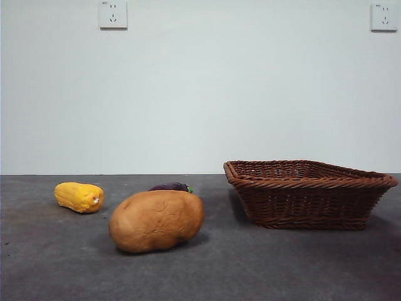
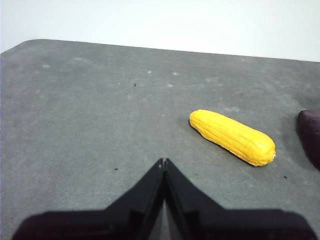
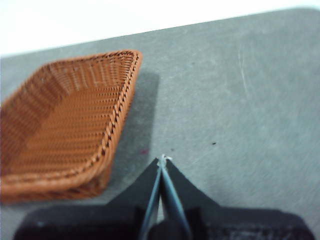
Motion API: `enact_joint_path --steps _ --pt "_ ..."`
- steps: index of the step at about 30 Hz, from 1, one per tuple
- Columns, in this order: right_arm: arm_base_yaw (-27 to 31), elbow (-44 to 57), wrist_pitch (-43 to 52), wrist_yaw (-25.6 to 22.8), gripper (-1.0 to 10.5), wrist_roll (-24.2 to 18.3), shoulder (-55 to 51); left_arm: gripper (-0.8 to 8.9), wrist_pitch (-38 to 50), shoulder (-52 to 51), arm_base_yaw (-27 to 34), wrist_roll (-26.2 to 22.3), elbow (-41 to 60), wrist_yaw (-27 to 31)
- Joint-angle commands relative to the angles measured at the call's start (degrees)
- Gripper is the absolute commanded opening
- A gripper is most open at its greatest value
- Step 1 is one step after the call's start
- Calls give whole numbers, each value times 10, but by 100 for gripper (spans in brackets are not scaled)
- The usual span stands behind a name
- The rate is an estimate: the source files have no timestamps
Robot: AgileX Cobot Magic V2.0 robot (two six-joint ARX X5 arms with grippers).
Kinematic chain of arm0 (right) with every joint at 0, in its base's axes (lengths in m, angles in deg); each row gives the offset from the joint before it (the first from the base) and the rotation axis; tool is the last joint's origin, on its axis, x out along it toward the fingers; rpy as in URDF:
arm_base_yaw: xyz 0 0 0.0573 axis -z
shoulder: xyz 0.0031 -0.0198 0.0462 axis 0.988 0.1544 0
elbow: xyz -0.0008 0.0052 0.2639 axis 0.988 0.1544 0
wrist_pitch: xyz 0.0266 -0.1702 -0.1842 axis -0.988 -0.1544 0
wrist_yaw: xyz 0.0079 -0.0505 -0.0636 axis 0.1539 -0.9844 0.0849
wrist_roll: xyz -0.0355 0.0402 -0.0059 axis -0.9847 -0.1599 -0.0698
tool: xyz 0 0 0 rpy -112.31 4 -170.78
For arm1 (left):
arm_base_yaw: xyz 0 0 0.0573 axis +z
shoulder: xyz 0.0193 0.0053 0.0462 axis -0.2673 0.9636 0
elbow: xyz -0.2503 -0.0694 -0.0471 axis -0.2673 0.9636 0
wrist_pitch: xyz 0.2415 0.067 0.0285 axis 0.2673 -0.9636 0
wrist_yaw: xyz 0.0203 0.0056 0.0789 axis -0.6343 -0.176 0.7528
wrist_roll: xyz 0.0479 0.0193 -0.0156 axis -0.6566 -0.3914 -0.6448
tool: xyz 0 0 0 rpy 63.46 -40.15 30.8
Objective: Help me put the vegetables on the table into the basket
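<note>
On the dark grey table (image 1: 263, 263) lie a large tan potato (image 1: 156, 220), a yellow corn cob (image 1: 79, 197) to its left, and a dark purple eggplant (image 1: 170, 187) half hidden behind the potato. The brown wicker basket (image 1: 308, 193) stands at the right with nothing showing inside. My left gripper (image 2: 163, 162) is shut, above the table short of the corn cob (image 2: 232, 136); the eggplant (image 2: 310, 135) shows at the frame edge. My right gripper (image 3: 163, 159) is shut beside the basket (image 3: 65, 130), off its rim. Neither arm shows in the front view.
A white wall with two power sockets (image 1: 113, 14) rises behind the table's far edge. Bare table surface (image 2: 80, 115) lies around the corn cob and in front of the basket.
</note>
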Motion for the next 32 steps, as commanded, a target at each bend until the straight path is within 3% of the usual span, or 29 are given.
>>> enact_joint_path --steps 1,4,9,14,21,25,32 --pt "0 5 5 0 1 92 -1 -4 -5 0 1 7 5 -7" --pt "0 3 21 16 -8 209 -1 -6 10 9 1 48 5 -17" --pt "0 -38 11 71 -8 274 1 -6 48 29 1 89 -9 -66" --pt "0 -132 -37 93 -8 268 51 -5 48 83 1 133 -73 -110" --pt "0 -237 -92 186 -6 210 171 -5 20 180 1 132 -183 -196" --pt "0 -294 -162 213 1 194 246 -4 -14 234 1 132 -235 -241" --pt "0 -359 -208 221 1 211 345 -4 -25 310 0 174 -273 -395"
